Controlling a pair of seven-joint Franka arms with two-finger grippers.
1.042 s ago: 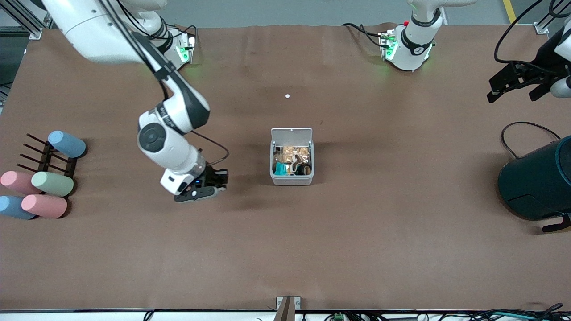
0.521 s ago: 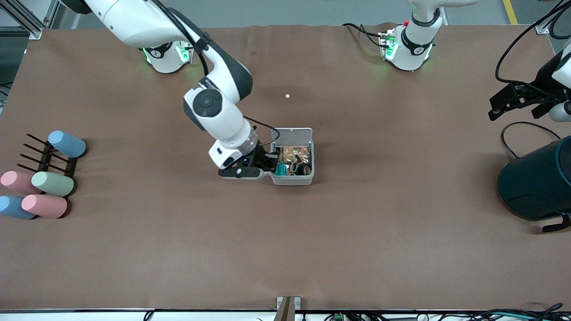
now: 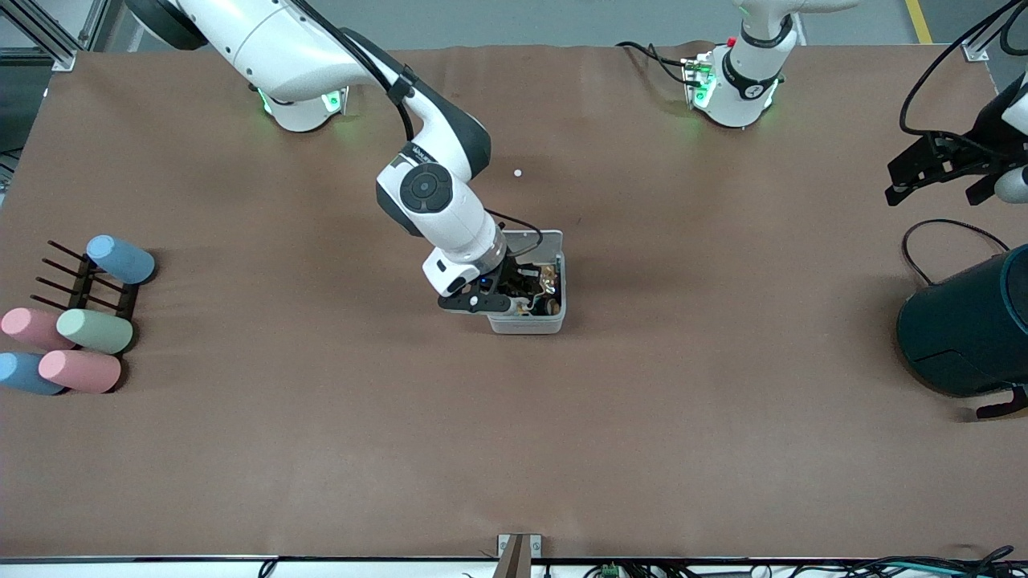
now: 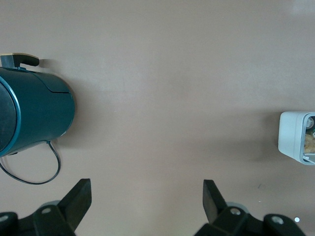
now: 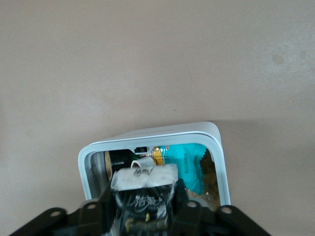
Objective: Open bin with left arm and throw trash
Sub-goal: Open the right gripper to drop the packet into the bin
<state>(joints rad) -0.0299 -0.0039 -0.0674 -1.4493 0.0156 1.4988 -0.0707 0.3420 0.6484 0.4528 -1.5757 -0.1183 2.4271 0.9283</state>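
bin [image 3: 528, 324] lid upright; right claw [image 3: 514, 299] over it releases wrapper [image 5: 145, 189] (left claw [image 3: 936, 164] apart, waiting).

A robotics lab is shown — two white jointed arms [image 3: 337, 72] are bolted by green-lit bases [image 3: 707, 84] to a large table [image 3: 514, 449] covered in brown paper. Aluminium framing [image 3: 40, 36] is seen at one corner, and loose cables [image 3: 948, 562] are strung along the table's edge nearest the camera. Test props are laid out — pastel cylinders [image 3: 88, 329] by a black rack [image 3: 84, 281], a teal canister [image 3: 968, 321].
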